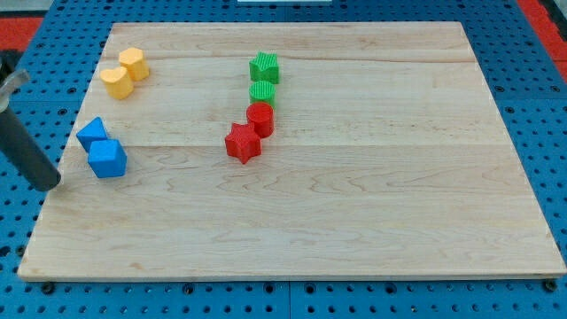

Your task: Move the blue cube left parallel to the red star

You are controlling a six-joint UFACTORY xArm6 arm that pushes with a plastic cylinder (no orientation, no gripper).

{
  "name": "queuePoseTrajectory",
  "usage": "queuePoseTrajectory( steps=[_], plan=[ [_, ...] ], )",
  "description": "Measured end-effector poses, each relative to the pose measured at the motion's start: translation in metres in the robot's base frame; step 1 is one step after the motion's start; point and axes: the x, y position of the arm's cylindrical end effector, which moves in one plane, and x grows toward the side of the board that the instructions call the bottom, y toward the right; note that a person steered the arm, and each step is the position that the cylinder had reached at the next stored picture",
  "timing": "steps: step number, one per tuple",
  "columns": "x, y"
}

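The blue cube (107, 159) sits near the board's left edge, touching a second blue block (92, 133) of a wedge-like shape just above it. The red star (242, 143) lies near the board's middle, well to the right of the blue cube and at about the same height in the view. My tip (52, 183) is at the board's left edge, a little left of and below the blue cube, not touching it. The dark rod slants up to the view's left.
A red cylinder (260, 119) touches the red star's upper right. A green cylinder (262, 92) and a green star (264, 66) stand above it in a line. Two yellow blocks (125, 73) sit at the top left. The wooden board (354, 195) rests on a blue pegboard.
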Motion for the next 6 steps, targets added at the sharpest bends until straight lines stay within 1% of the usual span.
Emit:
queuePoseTrajectory(
  steps=[1, 2, 3, 4, 5, 6],
  plan=[
    [-0.012, 0.032],
    [-0.023, 0.099],
    [-0.023, 0.122],
    [0.002, 0.114],
    [0.009, 0.032],
    [-0.017, 0.018]
  ],
)
